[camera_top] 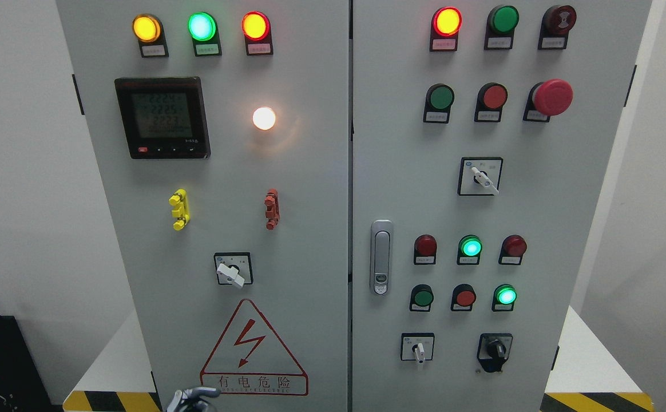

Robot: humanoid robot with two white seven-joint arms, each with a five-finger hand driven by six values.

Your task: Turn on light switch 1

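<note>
Head view: grey metal fingers [198, 393] are just poking in at the bottom edge left of centre, holding nothing; can't tell how far they're open. That's the left hand [187, 399], sitting low under the warning sign [253, 350]. Likely target, the rotary switch [232, 270], is above. Withdrawal step; next move is down out of view.

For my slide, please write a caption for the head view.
Robot hand at the bottom edge below a grey electrical cabinet with lit indicator lamps and rotary switches.
</note>
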